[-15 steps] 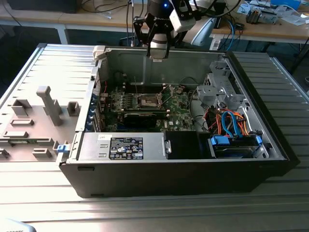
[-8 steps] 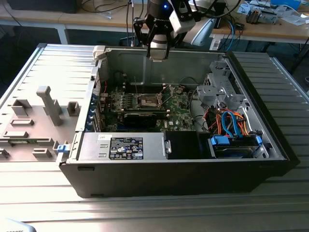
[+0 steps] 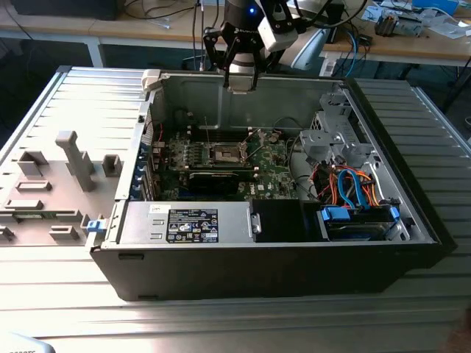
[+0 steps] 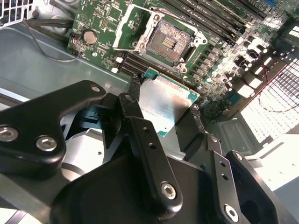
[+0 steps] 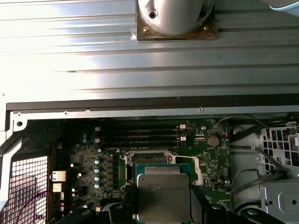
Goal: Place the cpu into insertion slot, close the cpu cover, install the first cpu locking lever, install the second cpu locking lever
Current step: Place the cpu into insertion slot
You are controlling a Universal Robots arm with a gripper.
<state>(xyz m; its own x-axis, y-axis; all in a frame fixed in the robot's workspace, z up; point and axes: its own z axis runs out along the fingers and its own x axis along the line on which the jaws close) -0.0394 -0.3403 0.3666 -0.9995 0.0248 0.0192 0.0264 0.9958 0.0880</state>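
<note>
Hanging over the open case point(image 3: 280, 273), the tool point(image 3: 241, 79) clamps the cpu point(image 4: 166, 105) by its edges above the insertion slot point(image 4: 169, 41).

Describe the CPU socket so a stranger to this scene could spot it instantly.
Look inside the open computer case, at the green circuit board on its floor. Near the board's middle sits the insertion slot: square, silver-rimmed, dark-centred, unlike the long black strips beside it.

A ribbed silver-grey metal tabletop point(image 3: 81, 95) spreads out, brightly lit. Behind it runs a long pale wooden workbench point(image 3: 110, 31) on white legs point(image 3: 96, 51), strewn with cables point(image 3: 158, 9).
</note>
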